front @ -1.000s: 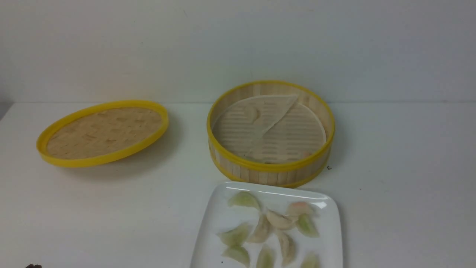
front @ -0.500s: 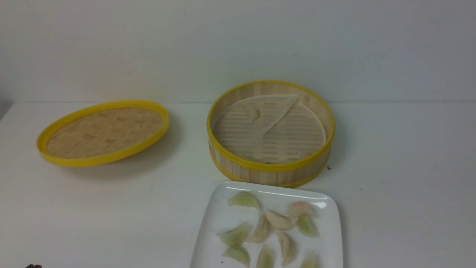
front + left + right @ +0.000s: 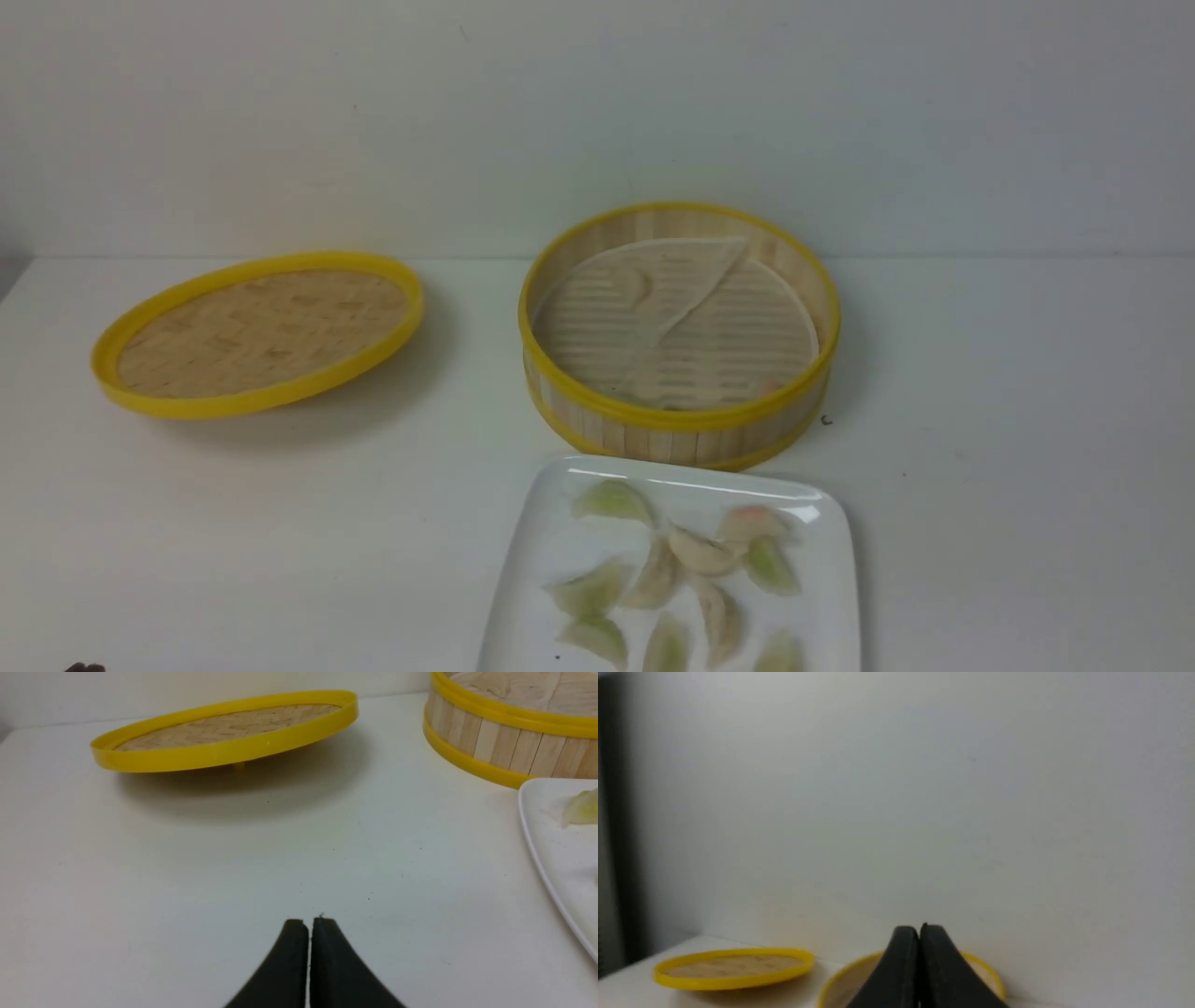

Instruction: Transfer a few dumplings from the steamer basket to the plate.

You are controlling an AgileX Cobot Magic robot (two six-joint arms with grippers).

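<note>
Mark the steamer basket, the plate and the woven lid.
steamer basket (image 3: 681,422), front view, near slatted wall.
plate (image 3: 540,546), front view, bare left part.
woven lid (image 3: 261,327), front view, woven centre.

The left gripper (image 3: 309,926) hovers with black fingers pressed together above a white table (image 3: 210,868). Beyond lie a woven yellow-rimmed lid (image 3: 224,732), the steamer basket (image 3: 495,742) and the plate (image 3: 556,858) bearing a pale green dumpling (image 3: 581,807).
</note>
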